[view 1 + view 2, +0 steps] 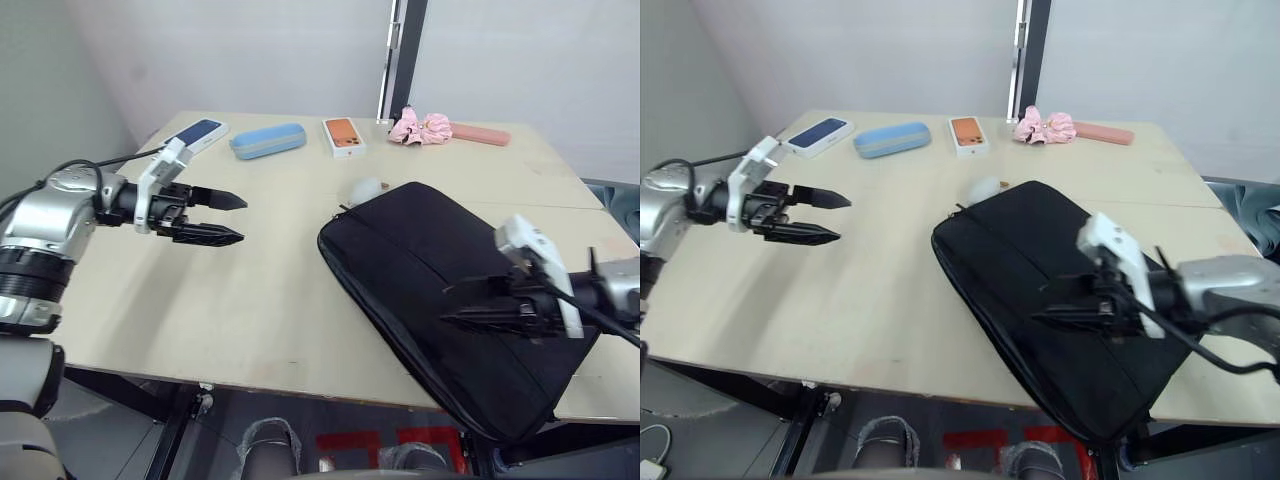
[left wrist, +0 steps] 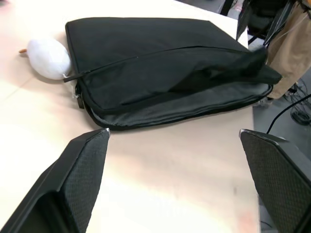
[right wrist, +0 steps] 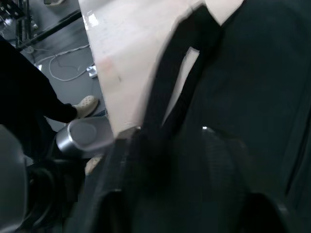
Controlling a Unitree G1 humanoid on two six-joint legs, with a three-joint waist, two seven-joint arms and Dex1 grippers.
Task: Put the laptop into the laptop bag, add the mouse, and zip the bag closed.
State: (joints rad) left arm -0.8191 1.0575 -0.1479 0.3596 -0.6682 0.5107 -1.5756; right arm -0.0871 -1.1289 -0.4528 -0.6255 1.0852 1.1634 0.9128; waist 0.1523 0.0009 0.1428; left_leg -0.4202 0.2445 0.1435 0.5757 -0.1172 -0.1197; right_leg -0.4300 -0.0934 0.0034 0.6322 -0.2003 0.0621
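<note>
My left fingers [image 1: 230,218] hang spread apart above the bare left part of the table [image 1: 200,310], holding nothing, their tips aimed across toward the laptop bag [image 1: 440,270]. Beyond my left wrist, at the table's far edge, lies a phone box with a dark blue front [image 1: 197,133], then a light blue oblong case [image 1: 268,140], then an orange phone box [image 1: 343,137]. Further right along that edge sit a pink scrunched fabric thing [image 1: 421,127] and a flat pink case [image 1: 480,134].

Ahead of my left fingers, the laptop bag lies flat on the table, skewed, its near corner reaching over the table's front edge. In my left wrist view its long side gapes, the zipper undone and the grey lining [image 2: 194,104] visible; I cannot tell whether the laptop is inside. A white rounded thing [image 1: 366,189] rests against the bag's far corner, an orange bit poking out beside it in the wrist view.

My right fingers [image 1: 465,305] are in the air above the bag, near its right end. They look close together, over the black fabric beside a strap handle [image 3: 180,92], but I cannot tell whether they are clenched on anything. Below the table edge a person's shoe [image 3: 86,103] shows on the floor.
</note>
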